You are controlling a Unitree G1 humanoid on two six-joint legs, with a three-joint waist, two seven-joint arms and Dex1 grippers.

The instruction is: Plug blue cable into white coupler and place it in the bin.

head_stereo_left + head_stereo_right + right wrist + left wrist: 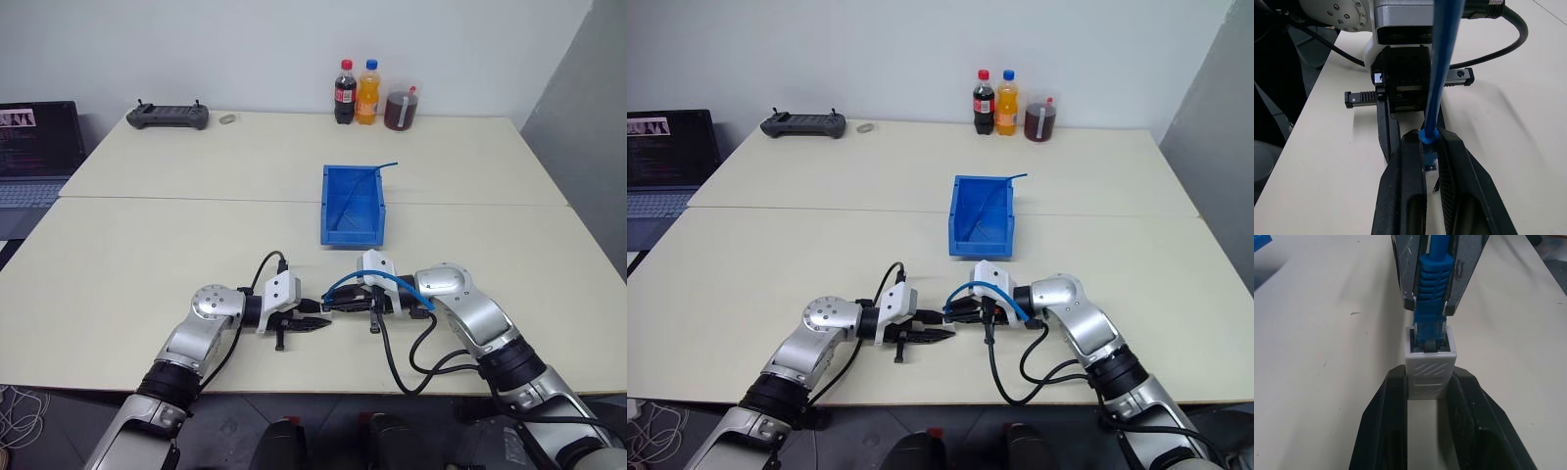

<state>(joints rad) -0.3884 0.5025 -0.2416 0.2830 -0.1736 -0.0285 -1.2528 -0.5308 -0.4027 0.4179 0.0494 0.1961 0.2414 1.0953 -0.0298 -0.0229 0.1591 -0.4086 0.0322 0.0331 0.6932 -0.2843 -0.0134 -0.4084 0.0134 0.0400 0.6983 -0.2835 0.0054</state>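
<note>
I see the thin light-blue cable (1431, 284) with its clear plug seated in the dark socket of the small white boxy plastic coupler (1430, 363); the plug tip sits inside the opening, though I cannot tell whether it is fully latched. The left gripper (1429, 396) has its two black fingers narrowed on the coupler's ribbed sides, holding it just above the table. The right gripper (1431, 152) faces it, fingers clamped on the cable's ribbed blue boot right behind the plug, and the cable loops up over that hand (364, 282). Both grippers meet near the front edge of the pale rectangular table (147, 255). The blue plastic open-top bin (353, 206) stands well apart, further in on the table, with a second thin blue cable (367, 186) lying in it and poking over the rim. At the far edge I note a cola bottle (345, 93), an orange bottle (368, 93), a cup of dark drink (401, 110) and a black handheld controller (168, 117); a laptop (34, 147) sits at the left.
</note>
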